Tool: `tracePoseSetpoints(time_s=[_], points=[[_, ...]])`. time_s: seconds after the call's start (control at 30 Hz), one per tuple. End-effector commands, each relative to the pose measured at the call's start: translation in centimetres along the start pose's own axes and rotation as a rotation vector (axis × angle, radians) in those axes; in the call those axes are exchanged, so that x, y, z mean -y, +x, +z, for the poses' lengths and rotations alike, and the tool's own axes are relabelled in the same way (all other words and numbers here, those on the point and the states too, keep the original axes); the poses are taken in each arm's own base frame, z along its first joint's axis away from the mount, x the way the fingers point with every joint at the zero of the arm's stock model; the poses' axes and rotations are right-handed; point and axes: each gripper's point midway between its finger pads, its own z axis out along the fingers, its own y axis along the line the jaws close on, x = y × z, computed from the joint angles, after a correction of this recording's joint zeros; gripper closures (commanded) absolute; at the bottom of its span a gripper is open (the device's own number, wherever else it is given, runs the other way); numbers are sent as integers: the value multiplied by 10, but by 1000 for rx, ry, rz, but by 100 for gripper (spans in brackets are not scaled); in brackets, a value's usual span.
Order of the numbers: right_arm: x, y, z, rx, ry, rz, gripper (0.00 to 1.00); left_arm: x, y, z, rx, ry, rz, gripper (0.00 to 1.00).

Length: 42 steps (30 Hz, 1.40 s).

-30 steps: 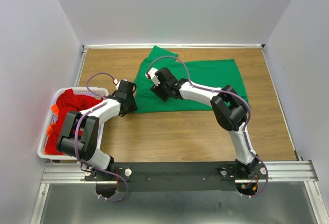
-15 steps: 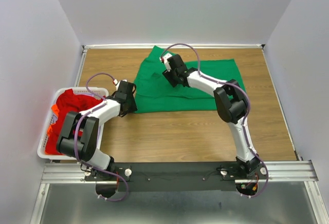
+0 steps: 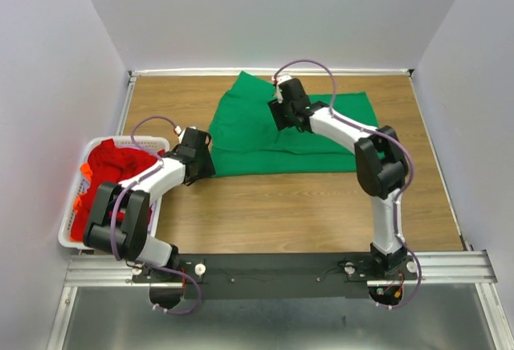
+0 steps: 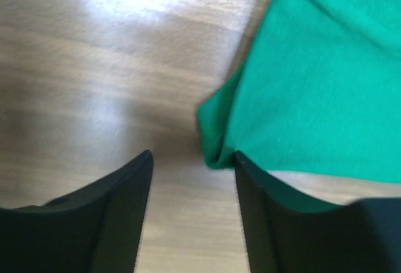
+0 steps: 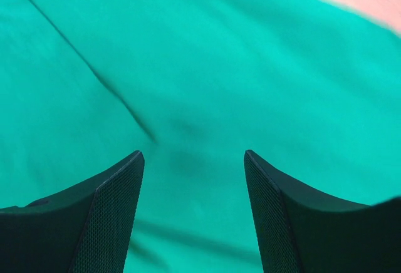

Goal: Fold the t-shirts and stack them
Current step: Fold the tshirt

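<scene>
A bright green t-shirt (image 3: 265,137) lies spread flat on the wooden table, one sleeve toward the back wall. Red and orange t-shirts (image 3: 108,175) are piled in the white basket (image 3: 74,225) at the left. My left gripper (image 3: 202,163) is open and empty, low over the table at the shirt's near left corner (image 4: 216,148), which sits just ahead of the right finger. My right gripper (image 3: 283,119) is open and empty above the back part of the green shirt (image 5: 188,97), near the sleeve.
The table's back edge (image 3: 273,73) meets white walls on three sides. Bare wood (image 3: 305,205) lies between the green shirt and the arm bases. A metal rail (image 3: 273,268) runs along the near edge.
My right gripper has moved from the shirt's left middle toward the back and right, still open. My left gripper has stayed at the shirt's near left corner.
</scene>
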Motion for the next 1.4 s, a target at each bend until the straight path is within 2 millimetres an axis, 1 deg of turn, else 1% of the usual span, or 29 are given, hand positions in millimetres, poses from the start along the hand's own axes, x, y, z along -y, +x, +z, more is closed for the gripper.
tracePoseSetpoints(time_s=[0.0,0.03,0.07,0.1,0.13,0.17,0.23,0.27,0.3,0.33,0.37,0.4,0.43,0.47,0.5,0.57,0.6,0.63,0.67,0.7,0.77,0.8,0.9,1.13,1.17,1.23,1.37], points=[[27,-15,-50,59,-38,161,29,-5,-14,-24,52,-19,-21,35],[30,-12,-56,59,-37,152,29,-4,-20,-29,71,-21,-24,34],[30,6,-60,28,-35,130,29,-1,-28,-34,91,-11,-26,33],[31,5,-70,37,-47,109,29,1,-32,-41,105,-1,-27,33],[30,10,-74,35,-56,97,29,4,-36,-44,115,5,-26,33],[28,25,-77,7,-69,81,29,10,-43,-50,131,20,-26,32],[27,40,-78,-20,-76,37,28,28,-44,-61,142,70,6,32],[25,50,-78,-41,-79,25,25,40,-50,-67,157,103,21,32],[23,55,-77,-53,-86,-4,24,61,-46,-73,160,151,71,32],[20,58,-76,-59,-92,-21,23,73,-46,-76,169,177,93,32],[17,61,-75,-65,-100,-38,20,88,-53,-82,193,210,111,32],[9,64,-73,-74,-117,-68,16,103,-51,-77,194,233,133,32],[5,68,-70,-82,-125,-84,16,117,-46,-77,182,271,161,32],[1,69,-68,-87,-130,-99,15,130,-49,-78,185,301,168,34],[-4,70,-67,-89,-128,-120,13,139,-45,-66,169,309,180,36],[-11,75,-60,-107,-133,-151,12,152,-39,-58,156,329,206,39],[-16,77,-58,-111,-138,-170,11,157,-36,-48,145,327,212,43],[-19,78,-56,-116,-139,-179,11,160,-33,-43,140,330,219,44],[-21,80,-52,-122,-142,-186,11,162,-30,-38,134,332,233,45],[-24,81,-52,-125,-147,-197,11,162,-24,-28,116,319,241,45],[-28,85,-48,-135,-151,-215,10,157,-16,-13,87,289,259,45],[-29,87,-47,-139,-150,-221,10,156,-15,-12,87,286,263,45],[-29,92,-42,-153,-141,-231,10,148,-1,2,48,252,277,45],[-11,89,-31,-162,-36,-281,10,125,26,15,-16,196,289,44],[-7,87,-31,-161,-15,-285,10,122,27,15,-19,192,290,44],[-5,82,-28,-153,-3,-298,10,118,30,17,-24,179,290,44],[3,78,-20,-154,29,-313,10,110,33,17,-29,150,293,44]])
